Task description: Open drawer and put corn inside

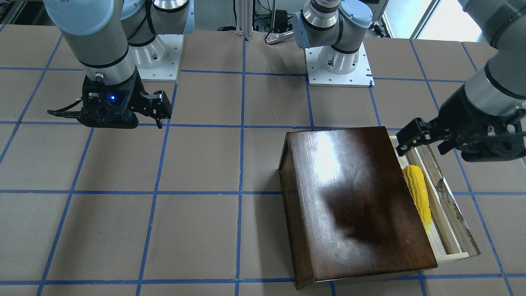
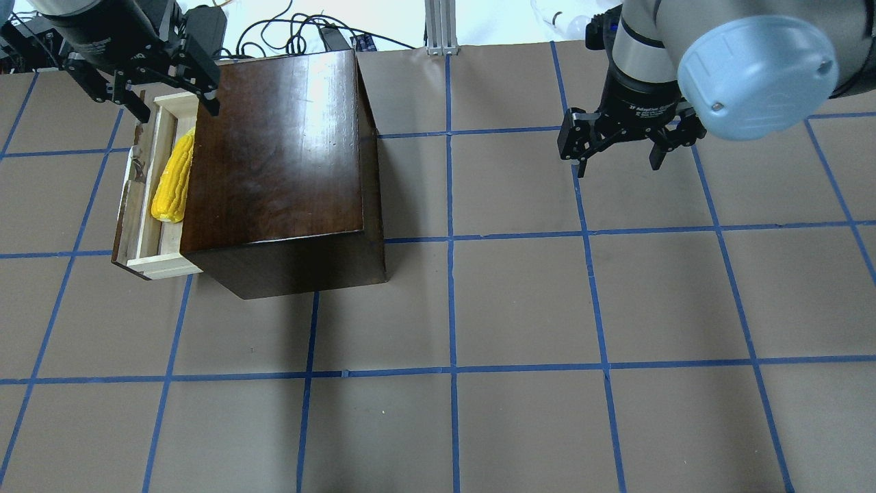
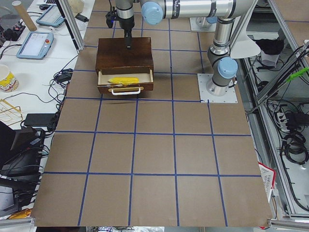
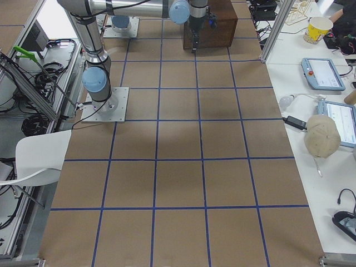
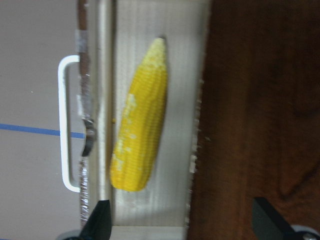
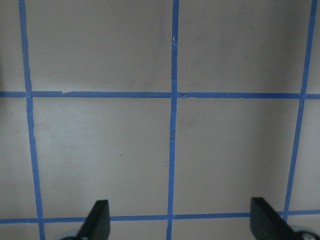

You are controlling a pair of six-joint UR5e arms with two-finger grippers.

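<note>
The drawer (image 2: 145, 226) of pale wood stands pulled out of the glossy dark-brown box (image 2: 274, 157). Its dark front panel carries a white handle (image 5: 62, 125). The yellow corn (image 2: 172, 179) lies lengthwise inside the drawer, clear of the box's edge; it also shows in the left wrist view (image 5: 140, 135) and the front view (image 1: 418, 195). My left gripper (image 2: 176, 103) is open and empty, above the drawer's far end and the box edge. My right gripper (image 2: 617, 164) is open and empty over bare table, far from the box.
The table (image 2: 520, 308) is brown paper with a grid of blue tape. The two arm bases (image 1: 339, 61) stand at the robot's edge. Cables and gear (image 2: 301, 27) lie beyond the table's far edge behind the box.
</note>
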